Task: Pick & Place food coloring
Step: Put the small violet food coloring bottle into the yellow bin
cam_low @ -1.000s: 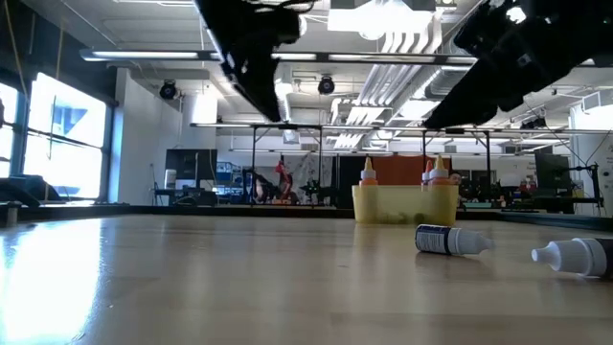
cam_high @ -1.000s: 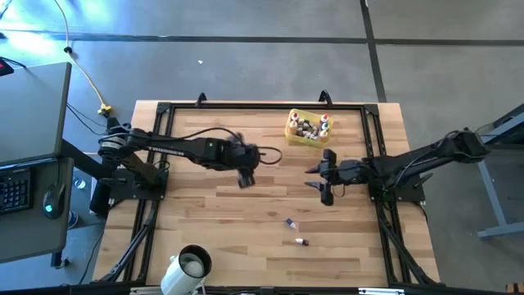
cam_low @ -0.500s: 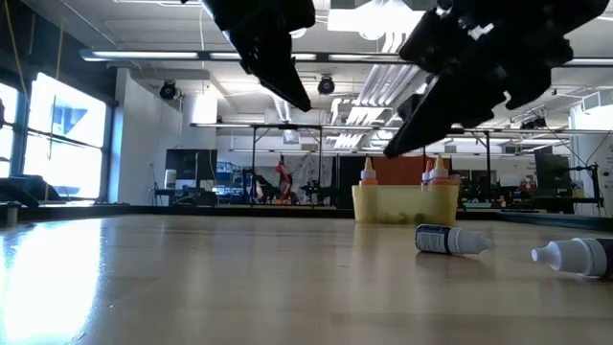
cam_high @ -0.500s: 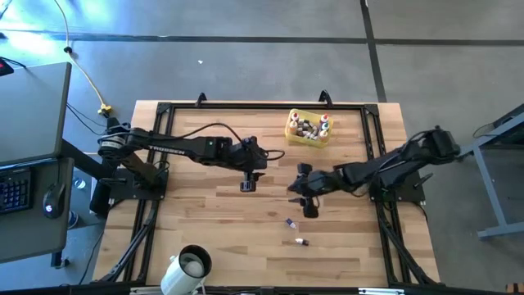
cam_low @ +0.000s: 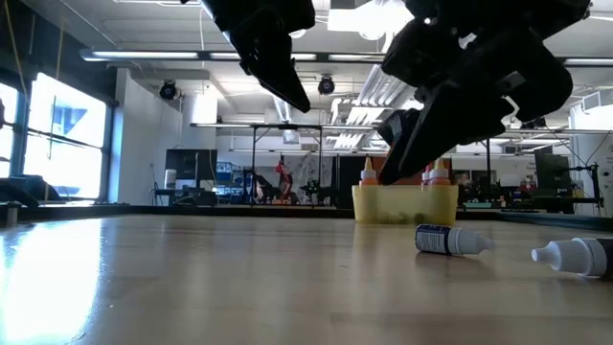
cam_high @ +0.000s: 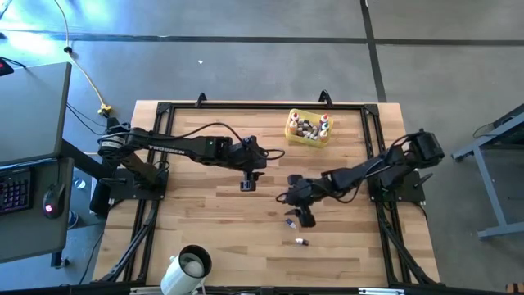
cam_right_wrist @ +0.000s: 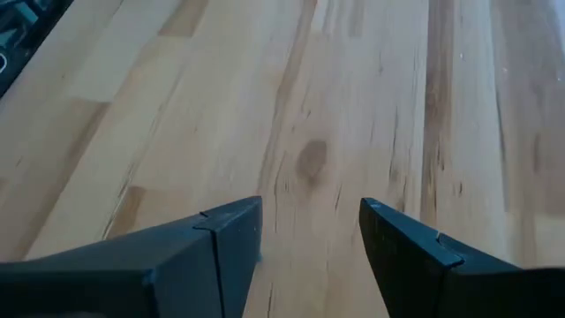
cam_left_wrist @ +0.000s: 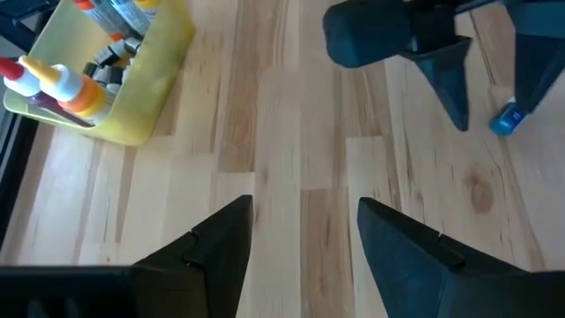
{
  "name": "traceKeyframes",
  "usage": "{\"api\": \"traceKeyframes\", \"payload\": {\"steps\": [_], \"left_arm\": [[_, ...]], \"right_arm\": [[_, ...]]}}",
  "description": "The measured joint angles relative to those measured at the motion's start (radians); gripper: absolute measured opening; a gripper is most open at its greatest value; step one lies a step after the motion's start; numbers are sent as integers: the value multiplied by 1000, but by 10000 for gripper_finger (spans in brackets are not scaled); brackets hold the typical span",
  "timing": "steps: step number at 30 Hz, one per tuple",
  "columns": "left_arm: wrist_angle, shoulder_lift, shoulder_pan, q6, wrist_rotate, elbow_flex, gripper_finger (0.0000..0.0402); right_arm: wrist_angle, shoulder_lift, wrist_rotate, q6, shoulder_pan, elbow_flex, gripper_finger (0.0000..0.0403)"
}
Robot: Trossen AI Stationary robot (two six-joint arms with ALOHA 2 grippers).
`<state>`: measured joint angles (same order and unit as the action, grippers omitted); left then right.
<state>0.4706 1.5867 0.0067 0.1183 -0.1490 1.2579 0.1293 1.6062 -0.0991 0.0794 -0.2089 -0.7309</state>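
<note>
Right gripper (cam_high: pixel 296 205) is seen with fingers spread, nothing pinched between them; only bare table (cam_right_wrist: pixel 371 106) shows in the gap in its wrist view. It is positioned well apart from the tray (cam_high: pixel 309 129), toward the table's near edge, close beside the blue-capped bottle (cam_high: pixel 290 221), which lies on its side on the wood. Contact with that bottle cannot be told from the high view; in the low view the gripper is seen clear above the table surface.

Left gripper (cam_high: pixel 246 182) is also held spread and empty, well to the left of the tray and raised off the table. In its wrist view the fingers (cam_left_wrist: pixel 216 243) frame bare wood, with the tray at one corner and the right gripper plus the blue cap farther off.

Food coloring: most bottles are standing or packed in the yellow tray, orange- and red-tipped ones upright. Two are left loose on the table, well apart from the tray: the blue-capped bottle and, farther from the tray, a white-capped bottle (cam_high: pixel 301 242), both lying flat.

A white mug (cam_high: pixel 190 266) sits at the near edge, far from the tray.
</note>
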Motion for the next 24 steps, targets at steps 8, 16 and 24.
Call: {"api": "traceKeyframes", "payload": {"steps": [8,16,24], "left_arm": [[-24,0,0,7,-12,0,202],[-52,1,0,9,-42,0,202],[-50,1,0,9,-42,0,202]], "right_arm": [[-8,28,174,141,-131,-3,182],[-17,37,396,352,-257,-3,163],[-24,50,430,455,-283,-3,152]]}}
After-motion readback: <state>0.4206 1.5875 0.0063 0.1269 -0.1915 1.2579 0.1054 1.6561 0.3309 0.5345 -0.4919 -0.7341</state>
